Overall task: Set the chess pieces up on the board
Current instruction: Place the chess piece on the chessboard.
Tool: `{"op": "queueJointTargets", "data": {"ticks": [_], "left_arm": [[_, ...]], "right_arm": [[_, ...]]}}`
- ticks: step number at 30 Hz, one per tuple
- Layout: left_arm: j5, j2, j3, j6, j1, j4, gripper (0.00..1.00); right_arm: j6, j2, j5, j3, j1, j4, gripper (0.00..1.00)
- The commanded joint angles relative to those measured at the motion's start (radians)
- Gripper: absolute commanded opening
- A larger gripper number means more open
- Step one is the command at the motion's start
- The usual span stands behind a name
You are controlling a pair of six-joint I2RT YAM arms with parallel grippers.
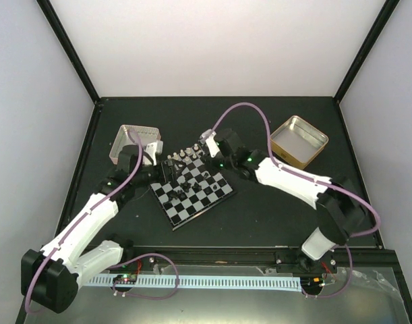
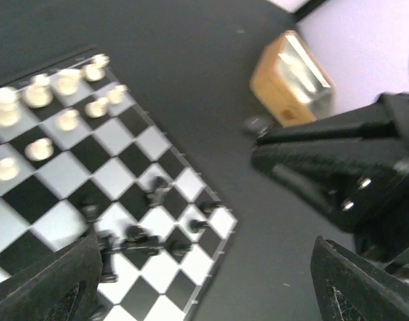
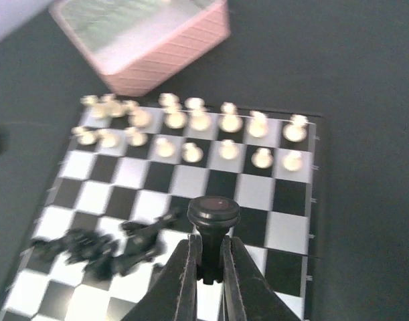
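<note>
The board (image 1: 207, 200) lies skewed at the table's middle. Pale chess pieces (image 3: 197, 130) stand in two rows along its far side, toward the pink tin. Several black pieces (image 3: 100, 247) lie toppled in a heap on the near squares, and they show in the left wrist view as black pieces (image 2: 140, 235) too. My right gripper (image 3: 209, 264) hangs over the board, shut on the stem of one black piece (image 3: 213, 214), whose round base faces the camera. My left gripper (image 2: 204, 294) stands wide open at the board's left edge, nothing between its fingers (image 2: 50, 281).
A pink tin (image 1: 133, 142) sits just behind the board's left corner, beside my left arm. An open gold tin (image 1: 299, 140) stands at the back right. In the left wrist view my right arm (image 2: 345, 167) crosses close on the right.
</note>
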Motion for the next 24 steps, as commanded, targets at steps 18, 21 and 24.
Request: {"op": "queueJointTargets", "data": {"ticks": [18, 21, 24], "left_arm": [[0.515, 0.144, 0.117, -0.102, 0.006, 0.173, 0.52], [0.533, 0.145, 0.096, -0.130, 0.006, 0.210, 0.41], [0.547, 0.143, 0.082, -0.136, 0.006, 0.219, 0.33]], "right_arm": [[-0.159, -0.245, -0.507, -0.164, -0.001, 0.132, 0.03], [-0.156, -0.244, -0.505, -0.165, -0.002, 0.137, 0.03], [-0.143, -0.241, -0.493, -0.166, -0.002, 0.143, 0.03]]}}
